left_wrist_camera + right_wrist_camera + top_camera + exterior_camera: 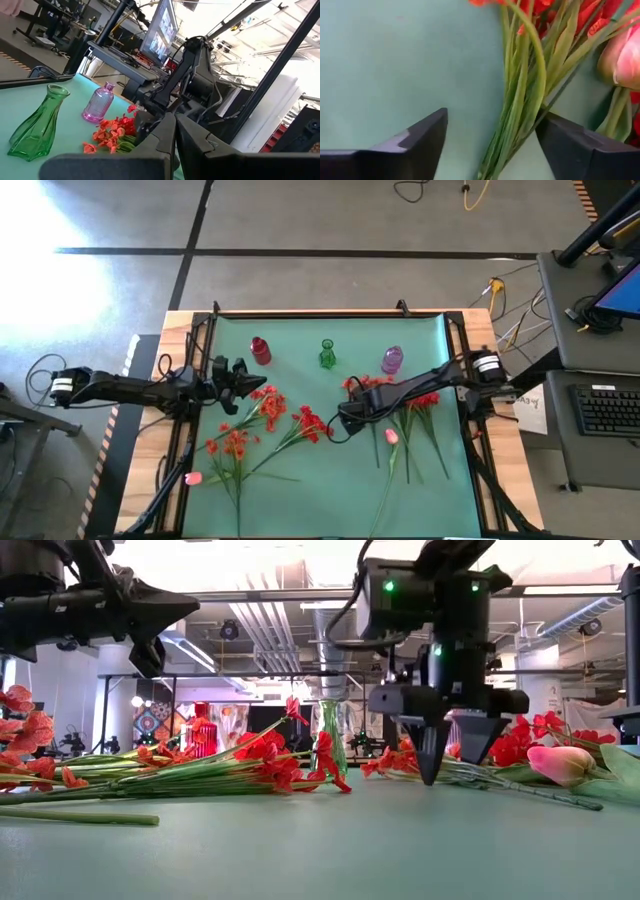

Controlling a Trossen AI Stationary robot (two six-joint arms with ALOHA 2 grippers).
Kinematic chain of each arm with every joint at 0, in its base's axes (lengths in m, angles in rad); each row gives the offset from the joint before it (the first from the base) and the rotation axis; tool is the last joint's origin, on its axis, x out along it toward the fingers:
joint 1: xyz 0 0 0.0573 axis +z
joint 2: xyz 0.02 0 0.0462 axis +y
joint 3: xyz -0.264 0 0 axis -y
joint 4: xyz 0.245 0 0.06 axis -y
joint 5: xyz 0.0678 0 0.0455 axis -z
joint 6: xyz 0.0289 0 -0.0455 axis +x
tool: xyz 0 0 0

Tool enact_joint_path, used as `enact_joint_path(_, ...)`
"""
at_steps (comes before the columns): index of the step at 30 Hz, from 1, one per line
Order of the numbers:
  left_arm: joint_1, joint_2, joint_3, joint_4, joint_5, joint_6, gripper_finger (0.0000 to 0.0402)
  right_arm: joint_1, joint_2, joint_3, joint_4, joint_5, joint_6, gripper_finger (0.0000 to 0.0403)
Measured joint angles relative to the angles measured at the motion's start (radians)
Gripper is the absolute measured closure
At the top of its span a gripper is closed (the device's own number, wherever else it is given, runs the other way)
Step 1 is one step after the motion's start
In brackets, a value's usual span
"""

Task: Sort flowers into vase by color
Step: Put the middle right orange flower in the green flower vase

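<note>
right jaws spread around green stems (520, 100) | left jaws pressed together, raised | bare mat (330, 490) nearside

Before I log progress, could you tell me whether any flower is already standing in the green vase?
No; in the high view the green vase stands empty, and the flowers lie on the mat.

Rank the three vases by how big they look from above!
Too close to rank: the red vase, green vase and purple vase look alike in size in the high view.
</note>
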Motion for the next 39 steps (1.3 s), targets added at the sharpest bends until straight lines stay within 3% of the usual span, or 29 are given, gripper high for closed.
enact_joint_path(12,0.000,0.018,0.000,-0.002,-0.005,0.024,0.0401,0.000,0.005,0.001,0.002,0.019,-0.012,0.0318)
enact_joint_path(17,0.000,0.028,0.000,-0.001,-0.006,0.024,0.0401,0.000,0.005,0.005,0.002,0.033,-0.024,0.0373)
enact_joint_path(28,0.000,0.034,0.000,0.000,-0.010,0.023,0.0401,0.000,-0.051,0.038,-0.001,0.036,-0.091,0.0376)
enact_joint_path(33,0.000,0.037,0.000,-0.001,-0.010,0.023,0.0401,0.001,-0.141,0.037,0.003,0.131,-0.125,0.0376)
enact_joint_path(39,0.001,0.041,0.000,0.000,-0.011,0.022,0.0401,-0.013,-0.258,0.030,0.233,0.216,-0.314,0.0375)
